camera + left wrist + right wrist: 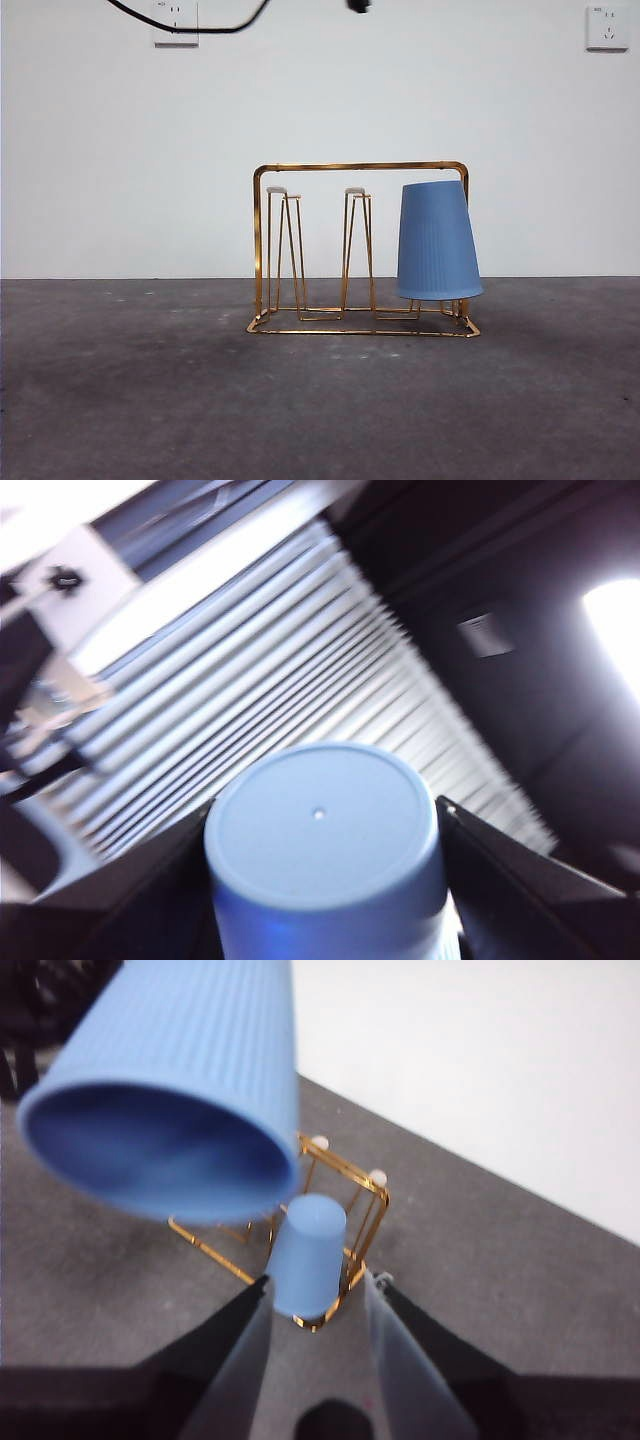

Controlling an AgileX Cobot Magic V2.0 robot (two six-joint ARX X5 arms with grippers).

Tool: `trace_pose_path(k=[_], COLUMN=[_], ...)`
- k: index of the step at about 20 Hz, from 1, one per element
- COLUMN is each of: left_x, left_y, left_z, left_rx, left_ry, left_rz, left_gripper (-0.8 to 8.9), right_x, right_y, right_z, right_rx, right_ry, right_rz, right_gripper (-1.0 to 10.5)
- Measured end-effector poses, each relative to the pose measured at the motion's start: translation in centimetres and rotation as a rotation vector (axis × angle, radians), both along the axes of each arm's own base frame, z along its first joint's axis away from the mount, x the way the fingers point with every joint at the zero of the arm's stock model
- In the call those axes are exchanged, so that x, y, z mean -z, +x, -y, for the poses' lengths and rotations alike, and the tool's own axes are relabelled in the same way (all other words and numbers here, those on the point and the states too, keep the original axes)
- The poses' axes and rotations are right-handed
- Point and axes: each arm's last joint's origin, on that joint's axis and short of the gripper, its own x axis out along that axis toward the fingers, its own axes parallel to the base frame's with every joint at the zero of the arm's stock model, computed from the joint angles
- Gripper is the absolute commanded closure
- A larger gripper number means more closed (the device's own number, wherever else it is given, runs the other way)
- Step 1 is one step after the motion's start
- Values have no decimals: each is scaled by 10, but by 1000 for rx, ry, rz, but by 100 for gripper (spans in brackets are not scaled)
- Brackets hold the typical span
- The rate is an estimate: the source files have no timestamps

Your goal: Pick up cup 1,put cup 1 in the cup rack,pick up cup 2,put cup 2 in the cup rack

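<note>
The gold wire cup rack (pixel 300 168) stands on the grey table. Cup 1 (pixel 438 240), blue and ribbed, sits upside down over the rack's right-hand prong; the other two prongs are bare. Cup 2 (pixel 325 830), blue like the first, is in my left gripper (pixel 325 880), which is shut on its sides with its flat bottom facing the wrist camera, high off the table. From the right wrist, cup 2 (pixel 170 1090) looms close with its mouth showing, above the rack (pixel 345 1175) and cup 1 (pixel 305 1255). My right gripper (pixel 317 1290) hangs open and empty, high above the rack.
The dark grey table (pixel 150 400) runs back to a white wall with two sockets (pixel 175 22) (pixel 607 27) and a black cable. A black arm tip (pixel 358 5) shows at the top edge of the front view.
</note>
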Motion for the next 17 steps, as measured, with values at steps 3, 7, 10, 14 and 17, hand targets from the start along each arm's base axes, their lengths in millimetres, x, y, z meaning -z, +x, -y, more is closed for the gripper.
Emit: trace_pose_path(k=[3,7,10,14,17], left_x=[-9,-23,-30,-35,-39], left_y=[-1,-15,-33,-52,-57], left_z=[-13,-35,-55,-79,-89], left_rx=[-68,-268,-493,-775,-951], left_ry=[92,272,472,736,845], left_rz=[6,36,84,178,242], left_gripper=[818,819,819,819,819], right_x=[3,9,12,13,13], right_y=[-7,-14,-18,-19,-19], right_z=[9,17,21,22,22], right_rx=[14,45,54,60,66], right_ry=[-4,-23,-16,-8,5], right_rz=[-28,-70,-92,-104,-109], right_gripper=[783,784,784,784,785])
